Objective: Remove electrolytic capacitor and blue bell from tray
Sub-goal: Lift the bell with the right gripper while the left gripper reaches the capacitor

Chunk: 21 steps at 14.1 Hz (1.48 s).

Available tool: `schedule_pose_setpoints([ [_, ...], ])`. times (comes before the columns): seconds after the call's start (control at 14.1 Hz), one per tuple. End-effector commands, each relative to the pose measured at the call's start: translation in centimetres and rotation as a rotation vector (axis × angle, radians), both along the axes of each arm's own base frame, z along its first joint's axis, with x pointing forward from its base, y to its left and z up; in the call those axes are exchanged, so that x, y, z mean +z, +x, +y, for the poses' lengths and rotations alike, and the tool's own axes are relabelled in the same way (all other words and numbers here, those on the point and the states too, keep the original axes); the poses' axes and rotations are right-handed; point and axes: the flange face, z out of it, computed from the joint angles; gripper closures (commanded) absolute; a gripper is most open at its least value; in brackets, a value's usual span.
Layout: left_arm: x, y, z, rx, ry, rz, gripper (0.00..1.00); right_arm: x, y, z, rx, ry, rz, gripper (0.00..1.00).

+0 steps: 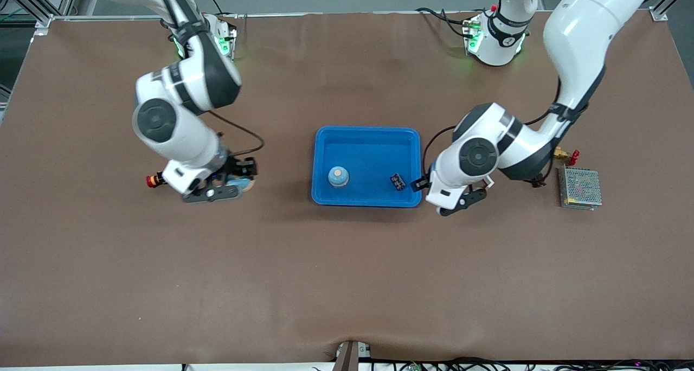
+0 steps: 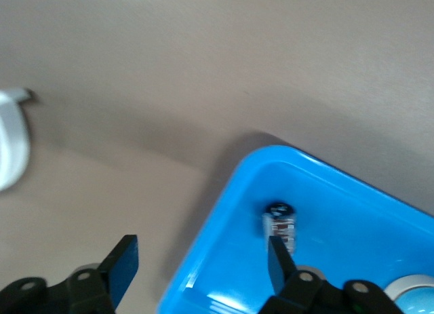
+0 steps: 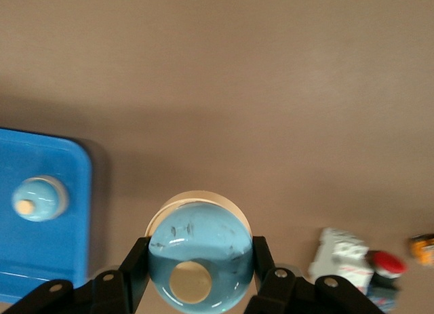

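A blue tray (image 1: 368, 138) lies mid-table. In it stand a blue bell (image 1: 338, 176) and a small dark capacitor (image 1: 397, 181). My left gripper (image 1: 461, 202) is open and empty over the tray's corner at the left arm's end. In the left wrist view the gripper (image 2: 200, 256) straddles the tray rim (image 2: 224, 192), and the capacitor (image 2: 280, 222) lies just inside. My right gripper (image 1: 233, 186) is shut on a second blue bell (image 1: 243, 184) beside the tray, toward the right arm's end. The right wrist view shows this bell (image 3: 200, 253) between the fingers (image 3: 135, 260).
A red button (image 1: 154, 180) lies beside the right gripper. A metal mesh box (image 1: 580, 188) and a brass fitting with a red tip (image 1: 566, 155) lie at the left arm's end. The right wrist view shows a white breaker (image 3: 342, 260).
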Motion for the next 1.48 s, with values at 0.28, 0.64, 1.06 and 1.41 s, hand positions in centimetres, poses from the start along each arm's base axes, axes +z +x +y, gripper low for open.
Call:
schedule_pose_setpoints([
  [0.28,-4.9,-1.3,-5.9,0.073,0.032,-0.051,0.26,0.0,1.6,-10.4,0.171,0.046,0.015,0.69],
  [0.64,-7.2,-2.1,-7.5,0.100,0.019,-0.074,0.32,-1.9,3.2,-17.7,0.294,0.062,-0.001,0.69],
  [1.06,-8.6,-2.5,-7.4,0.100,0.036,-0.058,0.38,-6.9,4.7,-23.2,0.380,0.064,-0.034,0.69],
  [1.41,-9.0,-2.8,-7.4,0.098,0.041,-0.051,0.58,-12.0,5.5,-24.7,0.399,0.058,-0.051,0.69],
])
